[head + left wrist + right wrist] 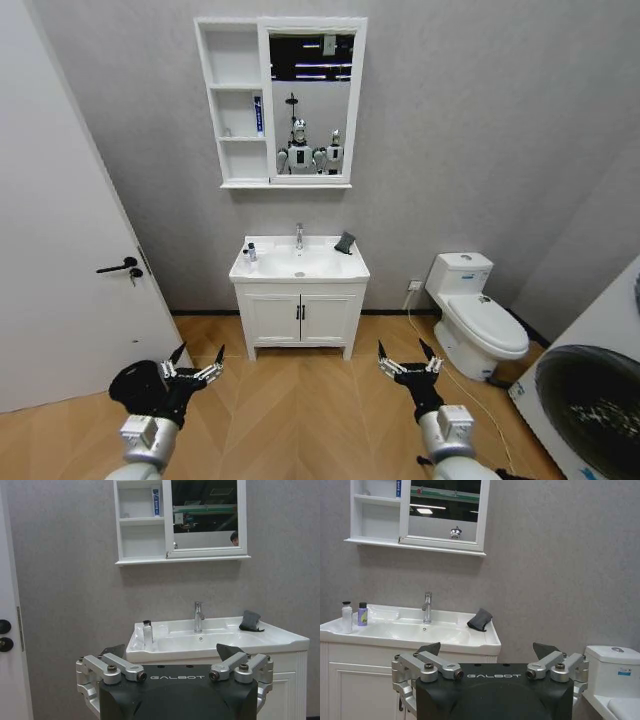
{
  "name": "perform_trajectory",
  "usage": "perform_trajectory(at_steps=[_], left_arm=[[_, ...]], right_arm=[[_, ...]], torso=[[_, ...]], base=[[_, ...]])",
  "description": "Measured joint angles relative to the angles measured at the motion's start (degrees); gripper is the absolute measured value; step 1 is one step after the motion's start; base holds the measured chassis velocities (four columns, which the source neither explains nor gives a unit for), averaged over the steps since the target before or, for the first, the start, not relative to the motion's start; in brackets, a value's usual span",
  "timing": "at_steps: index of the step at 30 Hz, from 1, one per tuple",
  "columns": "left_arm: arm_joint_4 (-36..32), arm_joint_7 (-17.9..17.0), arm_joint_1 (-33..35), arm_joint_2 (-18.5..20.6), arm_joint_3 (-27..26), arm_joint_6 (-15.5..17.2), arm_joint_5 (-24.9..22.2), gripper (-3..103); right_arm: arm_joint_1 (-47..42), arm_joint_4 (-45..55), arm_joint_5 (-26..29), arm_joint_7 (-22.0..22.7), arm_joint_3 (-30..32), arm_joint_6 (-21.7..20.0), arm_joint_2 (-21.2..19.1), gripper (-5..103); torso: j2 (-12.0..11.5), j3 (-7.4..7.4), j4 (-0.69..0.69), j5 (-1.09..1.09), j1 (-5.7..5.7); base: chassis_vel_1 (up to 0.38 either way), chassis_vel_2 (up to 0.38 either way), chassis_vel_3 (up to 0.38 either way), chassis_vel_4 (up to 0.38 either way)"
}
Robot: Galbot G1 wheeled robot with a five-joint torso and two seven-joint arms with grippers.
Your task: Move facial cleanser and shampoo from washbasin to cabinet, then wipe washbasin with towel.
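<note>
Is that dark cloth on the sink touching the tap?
Apart. In the right wrist view the towel sits at the back corner of the washbasin, with bare white ceramic plainly between it and the tap. The head view shows the same gap.

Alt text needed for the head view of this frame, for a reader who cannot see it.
Both hands, left and right, hang open and empty above a wood floor, well short of the washbasin. On the basin two small bottles stand at its left rear and a dark towel at its right rear. The cabinet hangs above.
</note>
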Motion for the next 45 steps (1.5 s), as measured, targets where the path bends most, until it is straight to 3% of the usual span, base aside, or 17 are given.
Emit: perform_trajectory(at_steps=[26,45], left_arm=[[-0.96,-0.53,-0.58,-0.41,0.42,1.15,0.75,100],[0.04,-0.39,-0.56,-1.32,0.43,0.6,0.9,100]], right_arm=[[-0.46,-0.39,0.26,-0.41,0.49,0.65,0.09,100],[-0.29,-0.67,0.0,-0.59,0.22,0.67,-0.01,100]], torso=[[0.02,-0.01,-0.01,0.0,-0.02],[0.0,0.0,0.01,0.01,0.0]], base=[[-0.024,0.026,0.027,-0.028],[-0.269,0.279,0.274,-0.277]])
